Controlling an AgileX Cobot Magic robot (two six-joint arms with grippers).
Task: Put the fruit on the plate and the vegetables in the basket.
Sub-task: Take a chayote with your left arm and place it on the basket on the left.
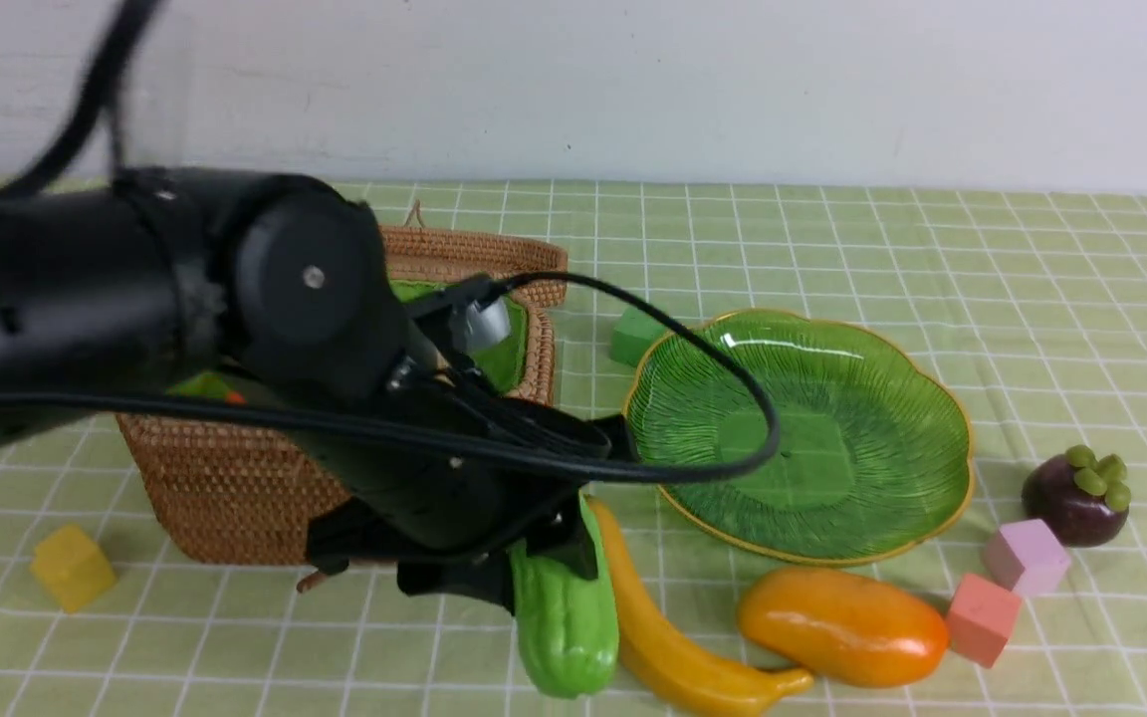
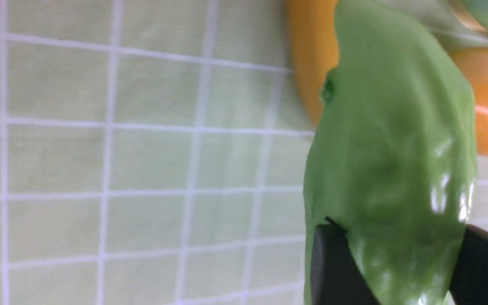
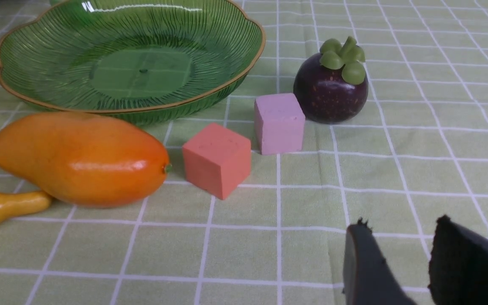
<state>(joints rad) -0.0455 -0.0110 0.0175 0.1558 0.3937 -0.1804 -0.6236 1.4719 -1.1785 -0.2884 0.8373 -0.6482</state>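
While L gripper [image 2: 400,231] pinches green gourd [image 1: 564,622], veg step is underway; next: lift, carry to basket [image 1: 225,488]; R gripper [image 3: 400,224] narrow, empty.

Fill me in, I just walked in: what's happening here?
The left gripper grips the green gourd just in front of the basket. The plate holds nothing; the banana, mango and mangosteen lie on the cloth. The right gripper hovers open and empty.

Matte black left arm [image 1: 86,289]
Its round joint cap [image 1: 285,249] carries one silver screw [image 1: 313,277], in front of the basket [image 1: 215,488]; black cables [image 1: 748,398] loop beside it.
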